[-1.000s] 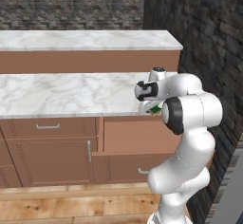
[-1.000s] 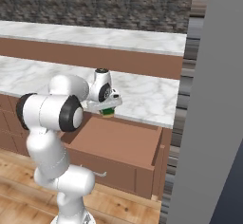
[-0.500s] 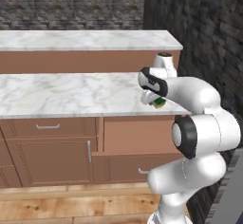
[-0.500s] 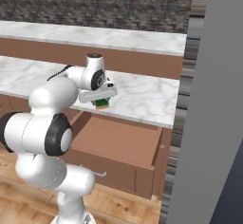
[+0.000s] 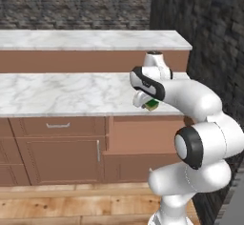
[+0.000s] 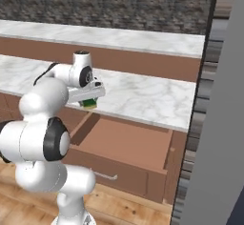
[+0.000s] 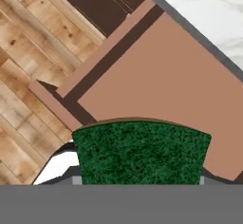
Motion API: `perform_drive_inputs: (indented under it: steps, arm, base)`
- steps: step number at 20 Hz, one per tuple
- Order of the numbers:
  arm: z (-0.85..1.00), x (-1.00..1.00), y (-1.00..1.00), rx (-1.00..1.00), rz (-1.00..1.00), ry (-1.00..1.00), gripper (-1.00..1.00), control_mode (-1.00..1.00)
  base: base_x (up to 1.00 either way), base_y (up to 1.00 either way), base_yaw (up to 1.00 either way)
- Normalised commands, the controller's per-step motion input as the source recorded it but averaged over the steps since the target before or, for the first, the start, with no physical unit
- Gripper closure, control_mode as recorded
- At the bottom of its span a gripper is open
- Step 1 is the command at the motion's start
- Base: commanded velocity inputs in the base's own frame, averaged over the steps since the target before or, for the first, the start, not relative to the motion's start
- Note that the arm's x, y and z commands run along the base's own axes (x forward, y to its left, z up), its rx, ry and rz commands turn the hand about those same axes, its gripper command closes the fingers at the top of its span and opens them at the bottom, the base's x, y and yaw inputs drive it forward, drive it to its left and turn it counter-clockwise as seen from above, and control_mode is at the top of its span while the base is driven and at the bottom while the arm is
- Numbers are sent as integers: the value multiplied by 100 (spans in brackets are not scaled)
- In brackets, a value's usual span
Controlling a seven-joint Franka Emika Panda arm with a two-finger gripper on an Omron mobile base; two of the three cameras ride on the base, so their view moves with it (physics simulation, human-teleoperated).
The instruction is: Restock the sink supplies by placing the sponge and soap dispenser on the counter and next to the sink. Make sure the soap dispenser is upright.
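— What lies beneath the tool?

— The white grey-veined marble counter (image 6: 143,100) behind it, and the open brown wooden drawer (image 6: 128,148) below.

— And the white two-finger gripper (image 6: 88,102)?

— It clasps the small green rectangular sponge (image 5: 151,105) (seen close in the hand view (image 7: 140,152)), above the drawer.

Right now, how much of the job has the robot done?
Nothing looks put down yet. The robot's hand holds the small green rectangular sponge above the open brown wooden drawer, at the edge of the white marble worktop. Still left: setting the sponge down by a sink, then placing the soap dispenser upright.
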Motion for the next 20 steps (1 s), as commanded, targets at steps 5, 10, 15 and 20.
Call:
perform_drive_inputs:
  steps: [5, 10, 15, 20]
  arm:
    - [0, 0, 0, 0, 0, 0, 100, 100]
    - [0, 0, 0, 0, 0, 0, 100, 100]
    - [0, 0, 0, 0, 0, 0, 100, 100]
    - [0, 0, 0, 0, 0, 0, 100, 100]
  base:
    - [-6, 100, 26]
    - [-1, 100, 41]
    - [-3, 100, 50]
    - [0, 100, 52]
